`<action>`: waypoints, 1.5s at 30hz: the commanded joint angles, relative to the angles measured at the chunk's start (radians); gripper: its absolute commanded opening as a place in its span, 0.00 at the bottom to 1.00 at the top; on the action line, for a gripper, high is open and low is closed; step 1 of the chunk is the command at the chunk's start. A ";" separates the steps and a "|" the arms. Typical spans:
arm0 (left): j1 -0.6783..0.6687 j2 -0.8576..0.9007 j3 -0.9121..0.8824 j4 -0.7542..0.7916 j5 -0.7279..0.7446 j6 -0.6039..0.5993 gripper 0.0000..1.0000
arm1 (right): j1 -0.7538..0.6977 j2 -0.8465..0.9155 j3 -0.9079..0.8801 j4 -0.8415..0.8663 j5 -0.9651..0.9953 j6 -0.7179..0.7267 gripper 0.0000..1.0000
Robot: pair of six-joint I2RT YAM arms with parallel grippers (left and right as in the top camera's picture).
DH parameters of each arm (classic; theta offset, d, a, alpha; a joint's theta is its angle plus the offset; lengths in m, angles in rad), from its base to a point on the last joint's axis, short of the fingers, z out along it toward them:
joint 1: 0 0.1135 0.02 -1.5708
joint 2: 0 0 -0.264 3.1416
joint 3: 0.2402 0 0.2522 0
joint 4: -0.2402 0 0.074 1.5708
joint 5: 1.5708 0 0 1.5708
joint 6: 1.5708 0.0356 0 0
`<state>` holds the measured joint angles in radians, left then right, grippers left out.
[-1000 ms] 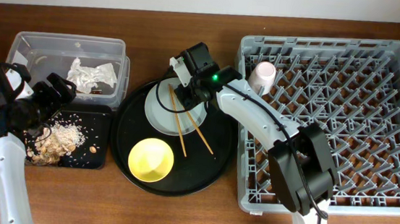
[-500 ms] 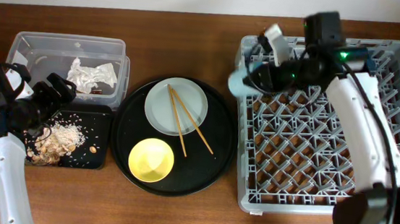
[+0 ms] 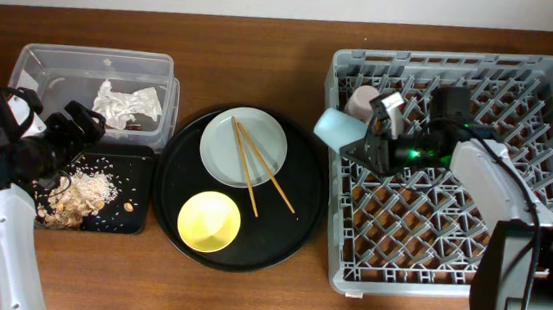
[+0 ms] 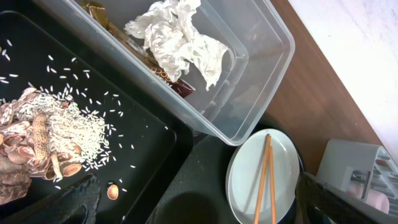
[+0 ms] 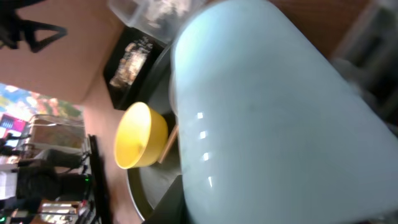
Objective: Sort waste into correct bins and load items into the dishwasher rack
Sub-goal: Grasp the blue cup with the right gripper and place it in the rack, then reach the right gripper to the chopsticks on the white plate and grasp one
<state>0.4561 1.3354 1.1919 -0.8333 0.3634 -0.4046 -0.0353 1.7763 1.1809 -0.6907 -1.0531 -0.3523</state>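
Observation:
My right gripper (image 3: 356,140) is shut on the light-blue cup (image 3: 335,129) and holds it at the left rim of the grey dishwasher rack (image 3: 469,247); the cup fills the right wrist view (image 5: 261,112). The pink cup (image 3: 364,102) stands in the rack's far left corner. The pale plate (image 3: 247,147) with the chopsticks (image 3: 258,173) and the yellow bowl (image 3: 209,220) sit on the round black tray. The napkin (image 3: 128,103) and brown wrapper (image 4: 163,76) lie in the clear tub (image 3: 94,62). Food scraps (image 3: 82,193) lie in the black rectangular tray (image 3: 135,220). My left gripper (image 3: 56,151) hovers open over that tray.
The large round black tray (image 3: 289,236) lies between the bins and the rack. Brown table surface runs along the front and back edges. The plate and chopsticks also show in the left wrist view (image 4: 264,180).
My right arm lifted the light-blue cup from the round tray, swung over the rack, and now holds it lower at the rack's left rim. The left arm has not moved.

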 commanded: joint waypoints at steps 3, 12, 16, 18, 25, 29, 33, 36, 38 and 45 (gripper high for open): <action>0.003 -0.004 0.013 0.002 0.007 0.010 0.99 | -0.019 0.005 -0.016 -0.083 0.235 -0.014 0.20; 0.003 -0.004 0.013 0.002 0.007 0.010 0.99 | -0.243 -0.176 0.062 -0.258 0.239 -0.013 0.31; 0.003 -0.004 0.013 0.002 0.007 0.009 0.99 | -0.284 -0.327 0.133 -0.294 0.334 0.058 0.31; 0.003 -0.004 0.013 0.002 0.007 0.009 1.00 | -0.262 -0.393 0.155 -0.306 0.398 0.097 0.31; 0.003 -0.004 0.013 0.002 0.007 0.009 0.99 | 0.249 -0.477 0.160 -0.288 0.688 0.267 0.29; 0.003 -0.004 0.013 0.002 0.007 0.009 0.99 | 0.563 -0.388 0.160 -0.259 0.937 0.353 0.27; 0.003 -0.004 0.013 0.002 0.007 0.010 0.99 | 0.678 -0.182 0.159 -0.229 0.991 0.369 0.25; 0.003 -0.004 0.013 0.002 0.007 0.009 0.99 | 0.683 -0.026 0.159 -0.177 1.040 0.369 0.25; 0.003 -0.004 0.013 0.002 0.007 0.010 0.99 | 0.682 0.067 0.159 -0.121 1.051 0.369 0.25; 0.003 -0.004 0.013 0.002 0.007 0.010 0.99 | 0.683 0.130 0.159 -0.074 1.031 0.369 0.27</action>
<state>0.4561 1.3354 1.1919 -0.8333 0.3634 -0.4046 0.6449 1.9018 1.3270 -0.7704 0.0036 0.0044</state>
